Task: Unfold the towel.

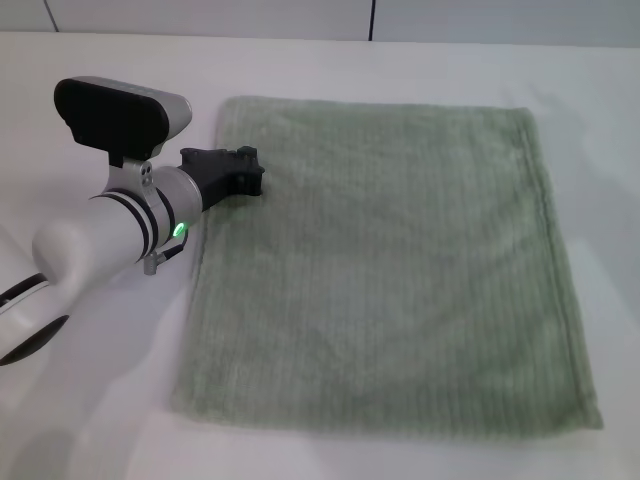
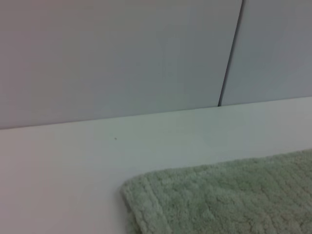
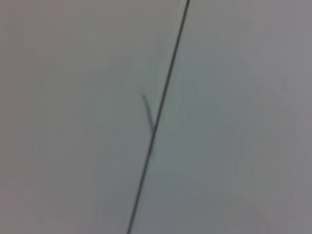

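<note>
The towel [image 1: 385,270], a pale sage-green ribbed cloth, lies spread flat and roughly square on the white table [image 1: 100,420]. My left gripper [image 1: 248,172] is black and sits low at the towel's left edge, close to its far left corner. The left wrist view shows that corner of the towel [image 2: 219,200] lying on the table, with no fingers in the picture. My right gripper shows in no view; the right wrist view shows only a pale wall panel with a dark seam [image 3: 158,117].
The white table surrounds the towel on all sides. A pale panelled wall [image 1: 300,15] with dark seams runs along the far edge of the table. My left arm [image 1: 110,240] reaches in from the near left.
</note>
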`<action>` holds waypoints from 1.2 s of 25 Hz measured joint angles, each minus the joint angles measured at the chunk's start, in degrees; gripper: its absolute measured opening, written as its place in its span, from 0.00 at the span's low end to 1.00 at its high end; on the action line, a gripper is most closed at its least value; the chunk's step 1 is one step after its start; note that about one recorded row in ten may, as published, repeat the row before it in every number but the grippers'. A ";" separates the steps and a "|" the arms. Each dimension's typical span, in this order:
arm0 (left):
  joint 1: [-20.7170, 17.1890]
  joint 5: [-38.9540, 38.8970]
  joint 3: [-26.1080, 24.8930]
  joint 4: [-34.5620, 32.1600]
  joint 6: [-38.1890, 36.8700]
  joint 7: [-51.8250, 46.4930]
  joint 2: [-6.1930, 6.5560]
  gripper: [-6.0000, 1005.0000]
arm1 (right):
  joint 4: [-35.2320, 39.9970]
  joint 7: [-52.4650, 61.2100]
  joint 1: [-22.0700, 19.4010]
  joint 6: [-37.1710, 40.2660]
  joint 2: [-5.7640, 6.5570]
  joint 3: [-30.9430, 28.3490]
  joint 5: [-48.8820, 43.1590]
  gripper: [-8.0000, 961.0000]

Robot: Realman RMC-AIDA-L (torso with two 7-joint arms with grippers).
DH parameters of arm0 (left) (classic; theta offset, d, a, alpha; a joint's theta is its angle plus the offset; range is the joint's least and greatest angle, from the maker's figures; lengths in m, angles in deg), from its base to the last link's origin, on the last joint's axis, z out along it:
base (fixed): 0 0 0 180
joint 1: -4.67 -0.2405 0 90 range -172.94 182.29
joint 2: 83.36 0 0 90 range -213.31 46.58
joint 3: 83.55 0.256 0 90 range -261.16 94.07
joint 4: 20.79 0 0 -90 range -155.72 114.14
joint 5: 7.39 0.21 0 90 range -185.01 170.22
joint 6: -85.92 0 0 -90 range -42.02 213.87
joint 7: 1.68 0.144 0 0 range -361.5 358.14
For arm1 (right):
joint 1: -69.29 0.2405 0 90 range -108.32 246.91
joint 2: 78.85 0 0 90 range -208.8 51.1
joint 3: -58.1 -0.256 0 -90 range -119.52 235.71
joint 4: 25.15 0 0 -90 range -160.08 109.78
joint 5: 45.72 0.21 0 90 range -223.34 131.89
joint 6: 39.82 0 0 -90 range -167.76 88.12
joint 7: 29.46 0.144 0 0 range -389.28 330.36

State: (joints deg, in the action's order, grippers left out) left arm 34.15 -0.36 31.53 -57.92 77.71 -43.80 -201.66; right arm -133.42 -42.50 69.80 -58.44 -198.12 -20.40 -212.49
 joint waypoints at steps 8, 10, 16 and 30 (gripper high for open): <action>-0.34 0.00 -0.35 -0.09 -1.86 0.02 -0.04 0.02 | 15.68 4.19 -1.91 24.32 -0.17 0.26 0.20 0.32; -0.54 0.00 -0.37 -0.20 -2.55 0.04 -0.04 0.02 | 17.97 4.51 -1.77 27.41 -0.14 0.29 0.22 0.32; -3.43 0.01 -0.86 -2.53 -7.61 2.90 0.01 0.02 | 38.65 7.82 0.45 55.75 -0.01 1.57 0.64 0.32; -7.45 -0.04 -4.53 -3.60 -20.90 4.87 -0.04 0.02 | 68.32 13.45 11.02 83.01 0.01 1.22 4.53 0.32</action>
State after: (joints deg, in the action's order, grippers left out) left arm 26.70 -0.40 27.00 -61.53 56.81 -38.94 -201.70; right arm -65.09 -29.05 80.82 24.57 -198.12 -19.17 -207.96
